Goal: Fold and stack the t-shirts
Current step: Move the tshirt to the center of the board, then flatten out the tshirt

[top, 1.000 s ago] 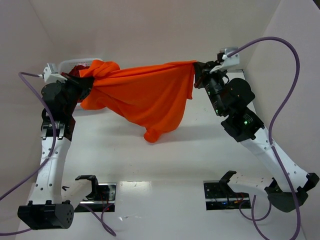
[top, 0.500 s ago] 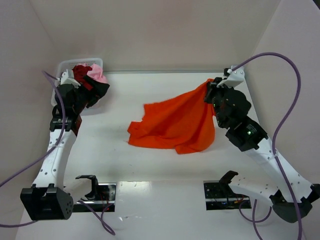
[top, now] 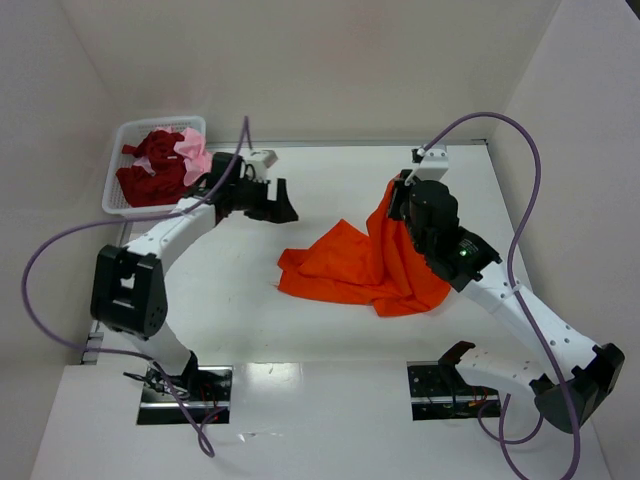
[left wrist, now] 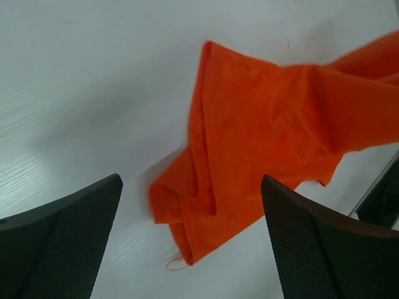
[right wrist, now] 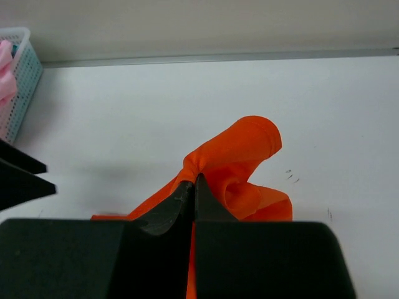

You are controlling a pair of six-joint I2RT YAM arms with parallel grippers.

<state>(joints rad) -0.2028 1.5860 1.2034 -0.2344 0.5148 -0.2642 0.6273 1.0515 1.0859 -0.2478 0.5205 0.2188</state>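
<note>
A bright orange t-shirt (top: 350,268) lies crumpled on the white table, its right part lifted. My right gripper (top: 396,200) is shut on a bunched corner of it; in the right wrist view the fingertips (right wrist: 193,180) pinch the orange cloth (right wrist: 249,146). My left gripper (top: 284,208) hovers open just left of the shirt, holding nothing. In the left wrist view its two dark pads (left wrist: 62,243) stand wide apart over the shirt's folded edge (left wrist: 262,131). Dark red (top: 150,170) and pale pink (top: 195,152) t-shirts sit heaped in the basket.
A white mesh basket (top: 112,195) stands at the back left corner, also seen at the left edge of the right wrist view as the basket (right wrist: 22,68). White walls close in the table at the back and on both sides.
My left gripper let go of the orange shirt, opened wide and swung from the basket toward the centre. The shirt dropped onto the table. My right gripper came down and forward with its corner.
</note>
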